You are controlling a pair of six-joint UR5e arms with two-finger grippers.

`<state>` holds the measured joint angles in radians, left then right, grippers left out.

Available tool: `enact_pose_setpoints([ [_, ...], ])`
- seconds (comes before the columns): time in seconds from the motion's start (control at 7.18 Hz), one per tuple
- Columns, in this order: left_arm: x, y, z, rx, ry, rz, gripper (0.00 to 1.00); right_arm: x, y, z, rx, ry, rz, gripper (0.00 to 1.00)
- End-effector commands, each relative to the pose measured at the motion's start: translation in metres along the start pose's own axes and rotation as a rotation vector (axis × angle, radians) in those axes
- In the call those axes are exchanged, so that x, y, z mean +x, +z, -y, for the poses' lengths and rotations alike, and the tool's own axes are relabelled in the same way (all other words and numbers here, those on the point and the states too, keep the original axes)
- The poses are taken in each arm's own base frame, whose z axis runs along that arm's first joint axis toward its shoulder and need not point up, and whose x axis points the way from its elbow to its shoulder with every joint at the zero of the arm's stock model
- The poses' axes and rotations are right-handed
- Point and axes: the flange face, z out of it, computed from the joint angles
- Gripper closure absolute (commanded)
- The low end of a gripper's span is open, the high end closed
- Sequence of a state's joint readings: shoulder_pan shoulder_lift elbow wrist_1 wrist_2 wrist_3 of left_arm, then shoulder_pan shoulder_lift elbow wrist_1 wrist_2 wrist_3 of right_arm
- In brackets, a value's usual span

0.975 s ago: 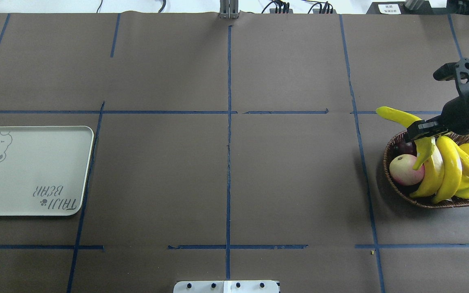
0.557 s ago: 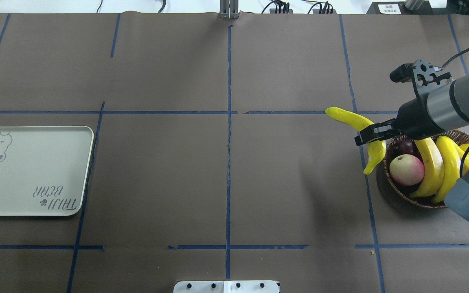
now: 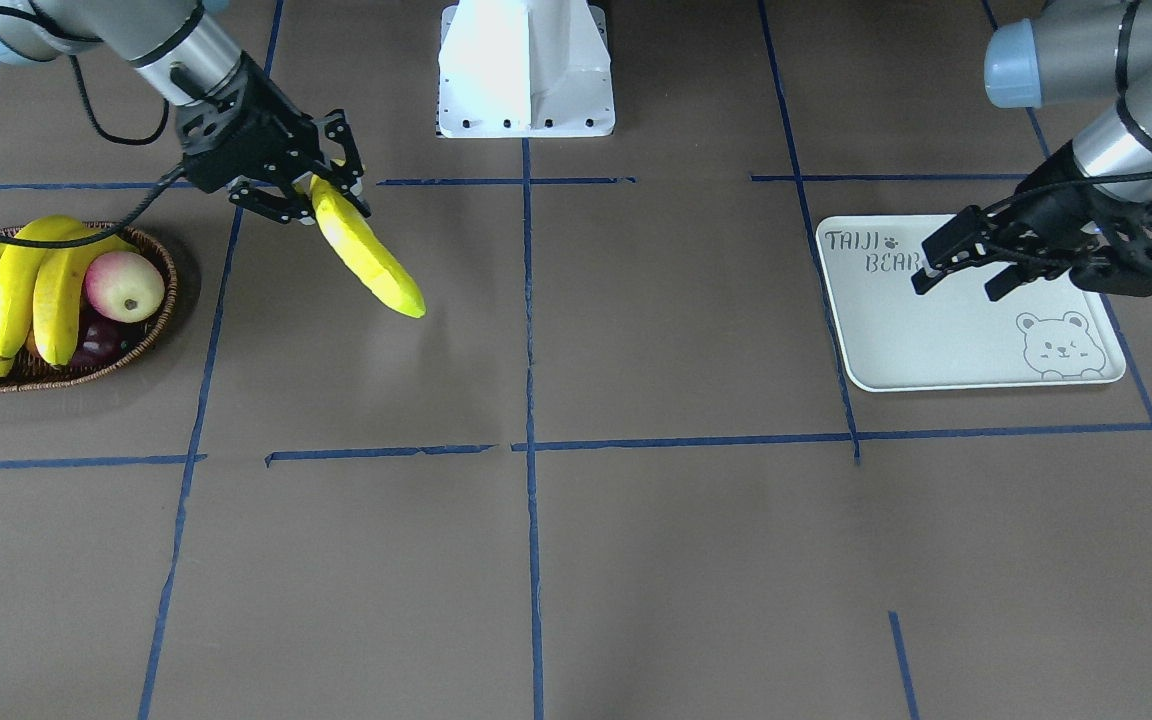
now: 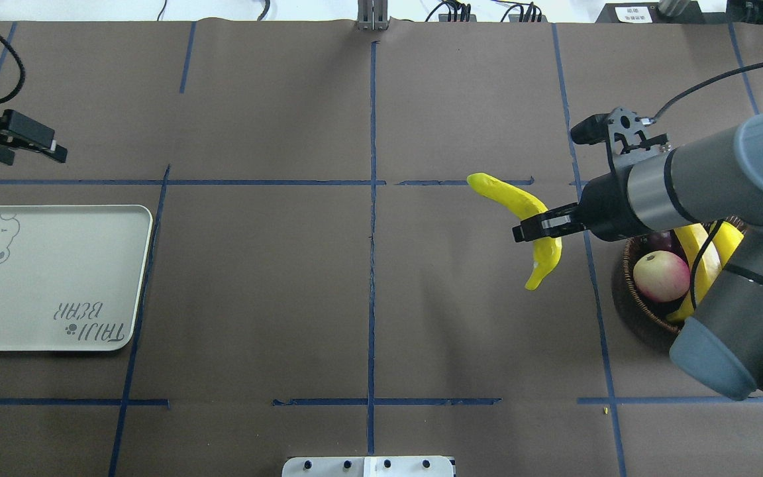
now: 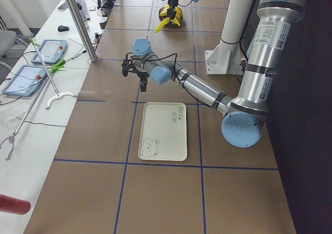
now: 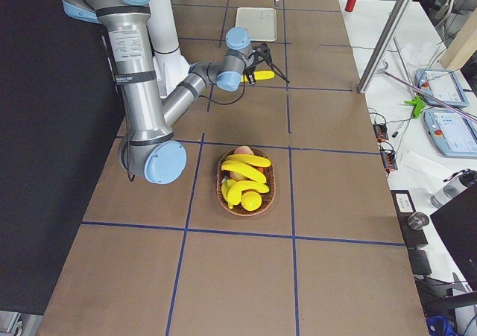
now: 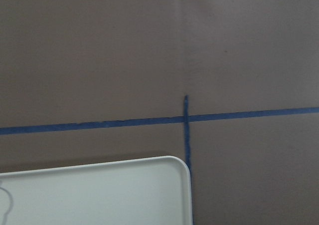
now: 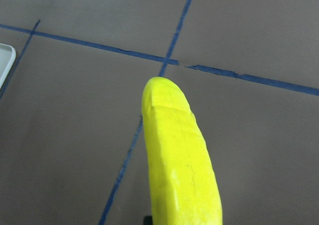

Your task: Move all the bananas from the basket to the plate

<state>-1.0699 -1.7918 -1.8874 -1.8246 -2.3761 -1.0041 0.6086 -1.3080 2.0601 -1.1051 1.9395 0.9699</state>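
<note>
Inside basket (image 3: 36,382), apple (image 3: 123,286) beside bananas (image 3: 11,290)

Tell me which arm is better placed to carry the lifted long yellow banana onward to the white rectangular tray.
Left. The right gripper is shut on the long yellow banana, clear of the brown wicker basket; the left gripper hangs open and empty by the white tray.

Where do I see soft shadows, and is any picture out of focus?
Front-facing view: even light, a soft shadow around the basket and a faint one under the held banana. Left wrist view: slightly soft, with a thin shadow along the plate rim. Right wrist view: the banana looks fairly sharp.
</note>
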Motion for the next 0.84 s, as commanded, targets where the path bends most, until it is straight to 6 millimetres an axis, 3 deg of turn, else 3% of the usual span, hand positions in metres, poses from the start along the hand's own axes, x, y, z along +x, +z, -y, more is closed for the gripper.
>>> enact_pose_setpoints([
  [0.0, 0.068, 0.003, -0.033, -0.047, -0.196, -0.062, 0.0, -0.047, 0.019, -0.005, 0.052, -0.025, 0.024, 0.97],
  [0.28, 0.159, 0.017, -0.062, -0.113, -0.408, -0.124, 0.0, -0.094, 0.045, -0.012, 0.125, 0.036, 0.028, 0.99],
  [0.42, 0.192, 0.016, -0.068, -0.092, -0.503, -0.148, 0.0, -0.11, 0.05, -0.014, 0.151, 0.044, 0.032, 0.99],
  [0.7, 0.219, 0.018, -0.079, -0.073, -0.611, -0.23, 0.0, -0.133, 0.063, -0.008, 0.155, 0.139, 0.056, 1.0],
])
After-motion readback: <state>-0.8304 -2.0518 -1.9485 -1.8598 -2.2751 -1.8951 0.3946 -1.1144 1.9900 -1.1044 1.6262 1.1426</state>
